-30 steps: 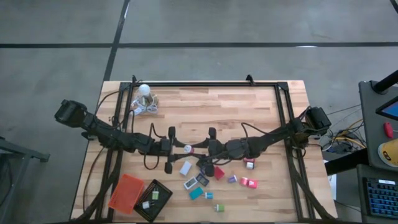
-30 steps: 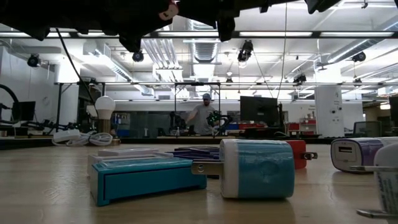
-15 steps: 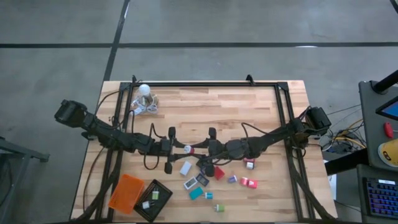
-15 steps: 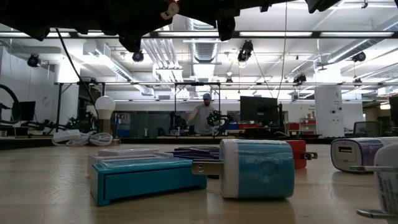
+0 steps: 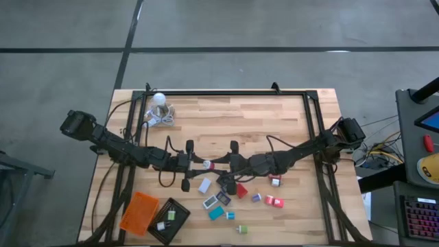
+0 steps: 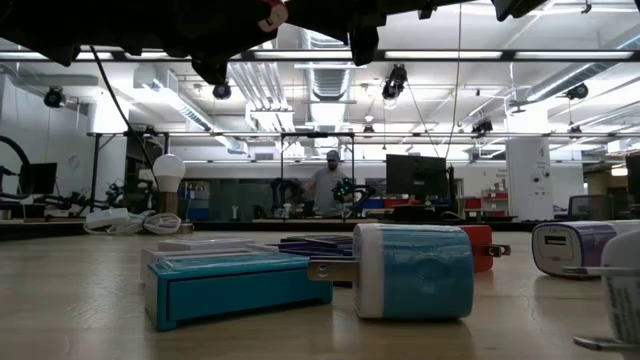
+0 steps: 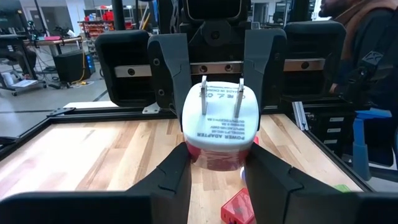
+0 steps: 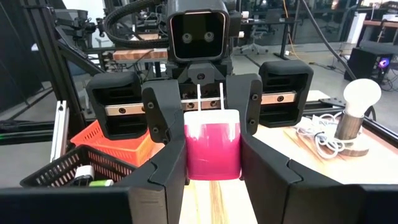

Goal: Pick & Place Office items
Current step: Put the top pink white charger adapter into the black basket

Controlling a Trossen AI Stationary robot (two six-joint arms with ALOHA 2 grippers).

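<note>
While both arms meet nose to nose above the middle of the table, we see one red-and-white power adapter [image 7: 219,127] clamped between them: the left gripper [image 7: 217,171] pinches its red end, the right gripper [image 8: 213,158] is part open around the same body, prongs aimed back toward the left wrist. Its long axis runs along the line joining the two claws, so neither arm is nearer. We judge this a handover, and whichever claw lets go must back off along that axis. The orange tray [image 5: 139,212] and black tray [image 5: 168,220] sit at the left arm's side, loose items [image 5: 216,213] lie below
</note>
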